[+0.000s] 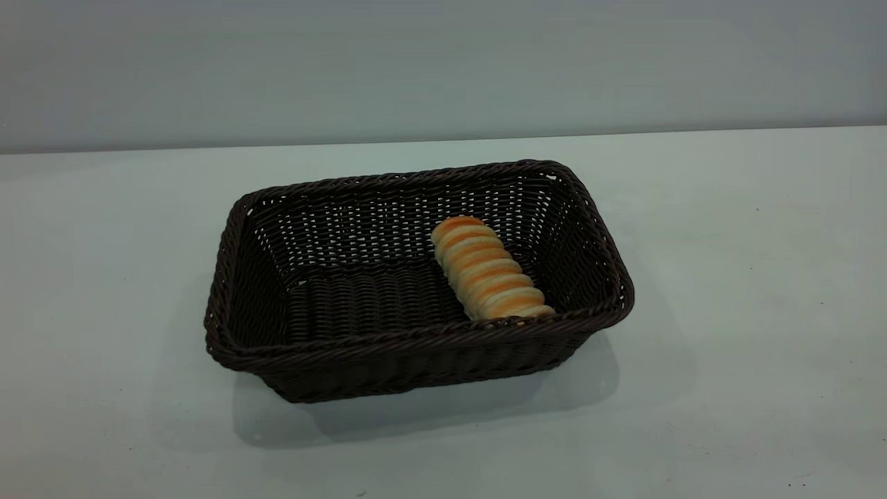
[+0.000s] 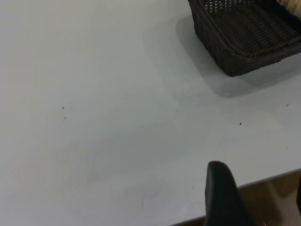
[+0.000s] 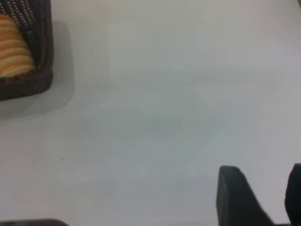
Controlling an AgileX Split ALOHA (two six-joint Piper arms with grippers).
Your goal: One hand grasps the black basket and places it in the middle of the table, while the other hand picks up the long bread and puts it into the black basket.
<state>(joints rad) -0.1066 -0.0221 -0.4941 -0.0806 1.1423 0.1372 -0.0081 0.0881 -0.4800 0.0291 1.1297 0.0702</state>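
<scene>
The black basket (image 1: 416,339) stands on the table (image 1: 727,277) near its middle. The long bread (image 1: 488,272) lies inside it, in the right half, with one end against the near wall. Neither arm shows in the exterior view. In the left wrist view my left gripper (image 2: 258,197) is open and empty over the table's edge, well away from the basket (image 2: 244,33). In the right wrist view my right gripper (image 3: 263,193) is open and empty over bare table, away from the basket (image 3: 42,47) and the bread (image 3: 14,47).
The tabletop around the basket is bare, with a few tiny dark specks (image 2: 240,124). A grey wall (image 1: 443,62) rises behind the table. The table's edge (image 2: 263,178) and a brown floor show in the left wrist view.
</scene>
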